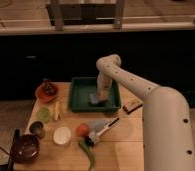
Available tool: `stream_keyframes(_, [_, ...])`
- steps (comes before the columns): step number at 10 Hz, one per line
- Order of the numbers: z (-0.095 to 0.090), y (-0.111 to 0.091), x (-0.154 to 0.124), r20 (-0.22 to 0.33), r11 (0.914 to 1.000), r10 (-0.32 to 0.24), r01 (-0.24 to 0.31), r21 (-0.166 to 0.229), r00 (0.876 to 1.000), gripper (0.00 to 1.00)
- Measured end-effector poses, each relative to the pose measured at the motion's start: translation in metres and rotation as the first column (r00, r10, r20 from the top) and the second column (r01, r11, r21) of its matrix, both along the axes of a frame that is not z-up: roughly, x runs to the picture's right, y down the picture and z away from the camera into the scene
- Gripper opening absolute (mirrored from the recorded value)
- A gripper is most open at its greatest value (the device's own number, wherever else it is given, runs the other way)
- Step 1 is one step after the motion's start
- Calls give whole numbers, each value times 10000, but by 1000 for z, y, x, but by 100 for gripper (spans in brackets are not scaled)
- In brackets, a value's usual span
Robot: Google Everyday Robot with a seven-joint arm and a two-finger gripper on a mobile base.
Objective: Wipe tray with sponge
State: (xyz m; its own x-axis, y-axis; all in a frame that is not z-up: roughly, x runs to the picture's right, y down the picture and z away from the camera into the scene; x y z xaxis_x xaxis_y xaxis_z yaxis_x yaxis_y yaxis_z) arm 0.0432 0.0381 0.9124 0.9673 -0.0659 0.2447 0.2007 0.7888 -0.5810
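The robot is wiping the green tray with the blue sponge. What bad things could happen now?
The pincer is down inside the tray, on the sponge.

1. The tray sits loose on the table, so a hard push might slide it toward the orange-red bowl.

2. The sponge is near the middle of the tray, but on a wide wipe the pincer could bump a wall.

3. The sponge might slip out and stay behind.
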Motion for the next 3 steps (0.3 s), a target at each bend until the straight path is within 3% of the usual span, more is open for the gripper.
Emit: stream_keyframes(3, [2, 0, -2, 40, 10000, 2, -2, -19, 10000, 0])
